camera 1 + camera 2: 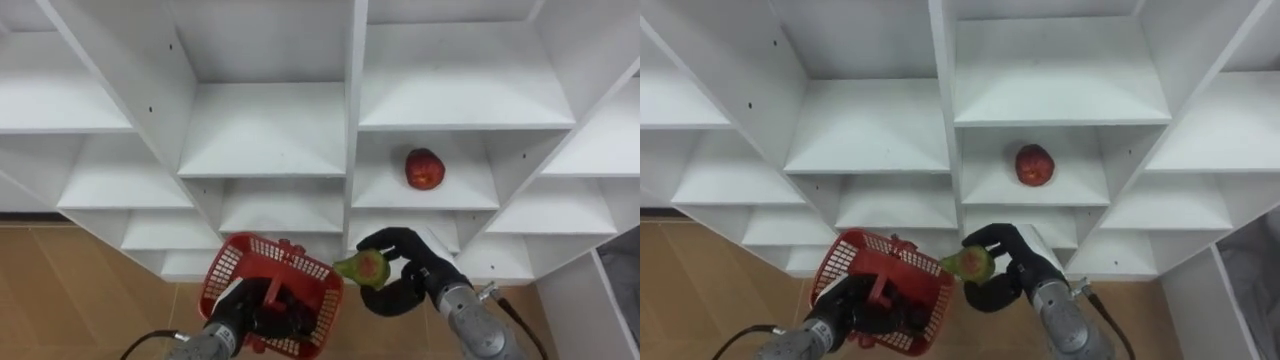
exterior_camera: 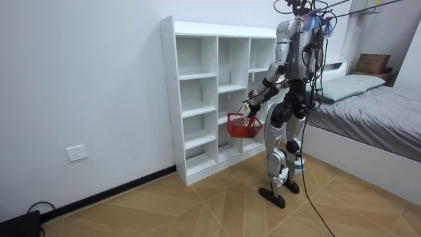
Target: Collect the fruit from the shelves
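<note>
Nearest me, my left hand (image 1: 262, 314) is curled round the handle of the red basket (image 1: 228, 268), holding it low in front of me. Just beside the basket's right rim, my right hand (image 1: 415, 270) grips 1 green fruit (image 1: 365, 267) between thumb and fingers. Beyond both stands the white closet (image 1: 265, 130), which I face from the wooden floor (image 1: 60, 290). 1 red apple (image 1: 425, 168) lies on a shelf above my right hand, well apart from it.
</note>
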